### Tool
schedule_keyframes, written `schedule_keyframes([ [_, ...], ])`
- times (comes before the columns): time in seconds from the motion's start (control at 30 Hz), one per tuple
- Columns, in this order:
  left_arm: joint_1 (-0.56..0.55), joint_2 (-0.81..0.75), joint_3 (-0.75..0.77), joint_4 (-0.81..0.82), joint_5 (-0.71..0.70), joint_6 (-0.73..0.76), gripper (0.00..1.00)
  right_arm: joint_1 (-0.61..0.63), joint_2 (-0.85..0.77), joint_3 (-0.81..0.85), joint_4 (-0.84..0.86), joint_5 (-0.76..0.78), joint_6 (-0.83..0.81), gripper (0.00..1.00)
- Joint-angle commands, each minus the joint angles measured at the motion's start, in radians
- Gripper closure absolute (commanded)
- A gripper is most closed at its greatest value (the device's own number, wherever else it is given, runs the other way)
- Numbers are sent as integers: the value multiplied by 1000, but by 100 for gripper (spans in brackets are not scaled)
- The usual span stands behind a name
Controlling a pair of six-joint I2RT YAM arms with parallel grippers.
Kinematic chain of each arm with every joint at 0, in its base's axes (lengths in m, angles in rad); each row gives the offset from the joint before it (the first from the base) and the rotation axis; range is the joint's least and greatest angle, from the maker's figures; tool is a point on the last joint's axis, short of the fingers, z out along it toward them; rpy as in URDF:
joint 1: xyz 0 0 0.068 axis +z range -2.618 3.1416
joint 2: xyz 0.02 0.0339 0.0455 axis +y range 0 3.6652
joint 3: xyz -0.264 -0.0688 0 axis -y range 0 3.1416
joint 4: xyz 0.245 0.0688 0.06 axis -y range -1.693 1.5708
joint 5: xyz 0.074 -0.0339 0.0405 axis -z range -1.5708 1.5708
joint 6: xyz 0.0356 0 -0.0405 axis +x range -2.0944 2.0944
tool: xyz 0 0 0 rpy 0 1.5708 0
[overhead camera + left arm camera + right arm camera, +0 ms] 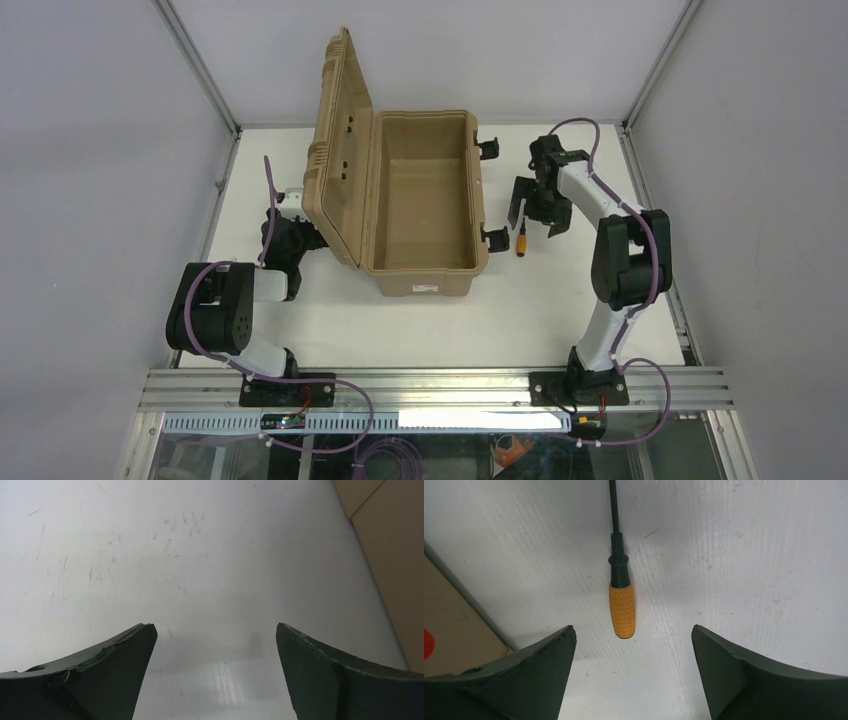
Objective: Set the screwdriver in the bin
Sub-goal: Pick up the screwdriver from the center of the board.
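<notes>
**Station State: Screwdriver on the Table, Bin Open**

1. Left arm (pixel 225 315). The arm is folded low on the left side of the table (pixel 560 310), to the left of the bin. In the overhead view the raised lid hides a small part of its gripper. In the left wrist view the left gripper (pixel 215 630) has its jaws spread wide over bare, scuffed table surface, with nothing between them. A tan wall of the bin (pixel 395 570) shows at the right edge of that view.

2. Bin (pixel 425 282). The tan hard case stands at the centre of the table. Its ribbed lid (pixel 340 150) is swung up on the left side and stands nearly upright. The interior is visible from above. Two black latches hang off the right wall: the far latch (pixel 487 148) and the near latch (pixel 497 238).

3. Screwdriver (pixel 522 243). It lies flat on the table outside the bin, just beside the near latch on the right. In the right wrist view the screwdriver (pixel 622 610) points its orange handle toward the gripper and its thin black shaft away from it.

4. Right gripper (pixel 540 215). The right arm reaches toward the far right of the table, with the gripper near the screwdriver. In the wrist view the right gripper (pixel 633 626) has its jaws spread wide. The butt of the handle lies in the gap between them, clear of both fingers.
</notes>
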Motion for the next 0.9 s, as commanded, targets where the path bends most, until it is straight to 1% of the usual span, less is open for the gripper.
schedule_keyframes([
  [0.0,5,-31,-4,37,22,-11,1,25,16,-28,37,-11,18,12],
  [0.37,5,-30,-4,37,22,-11,1,61,74,-72,75,3,29,19],
  [0.7,5,-31,-4,38,23,-11,1,64,109,-91,113,2,30,35],
  [0.83,5,-31,-4,37,22,-11,1,64,116,-96,121,3,28,45],
  [0.87,6,-31,-4,37,23,-11,1,64,117,-97,122,4,27,49],
])
